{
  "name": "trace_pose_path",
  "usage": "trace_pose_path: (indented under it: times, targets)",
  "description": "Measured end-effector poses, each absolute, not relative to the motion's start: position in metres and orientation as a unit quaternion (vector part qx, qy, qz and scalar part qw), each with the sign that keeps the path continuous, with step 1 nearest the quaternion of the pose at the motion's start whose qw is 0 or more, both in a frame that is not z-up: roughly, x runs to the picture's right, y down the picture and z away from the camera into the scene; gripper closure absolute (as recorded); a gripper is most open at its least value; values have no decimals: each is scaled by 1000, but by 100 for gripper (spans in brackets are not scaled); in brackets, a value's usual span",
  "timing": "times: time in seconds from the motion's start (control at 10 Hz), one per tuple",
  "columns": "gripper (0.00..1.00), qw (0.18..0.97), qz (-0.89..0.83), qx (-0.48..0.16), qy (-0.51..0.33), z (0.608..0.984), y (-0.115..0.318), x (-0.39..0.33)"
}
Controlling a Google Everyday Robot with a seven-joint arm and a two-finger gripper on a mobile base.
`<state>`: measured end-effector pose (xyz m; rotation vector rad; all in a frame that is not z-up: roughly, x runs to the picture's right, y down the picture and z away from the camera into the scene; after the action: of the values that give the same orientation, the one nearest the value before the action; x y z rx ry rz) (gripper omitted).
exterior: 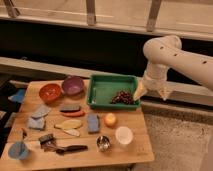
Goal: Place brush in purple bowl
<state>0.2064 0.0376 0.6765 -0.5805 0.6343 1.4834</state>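
Camera view: the hand (151,94) hangs just past the table's (137,150) right edge, beside the green tray (105,86). Its fingers are apart and hold nothing, probably ready for a reach. The brush (64,148) lies flat near the front left corner, well apart from the hand. The purple bowl (73,85) sits by the back edge beside the red bowl (49,92), open side up to receive the brush.
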Motion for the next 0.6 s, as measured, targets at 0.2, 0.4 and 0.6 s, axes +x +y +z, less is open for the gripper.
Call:
trace_pose_path:
  times: [0.2, 0.4, 0.6]
  targets:
    - [20, 691, 621, -262, 262, 681, 26, 168]
    - [20, 733, 578, -275, 233, 685, 17, 111]
    - [20, 766, 537, -289, 204, 686, 14, 61]
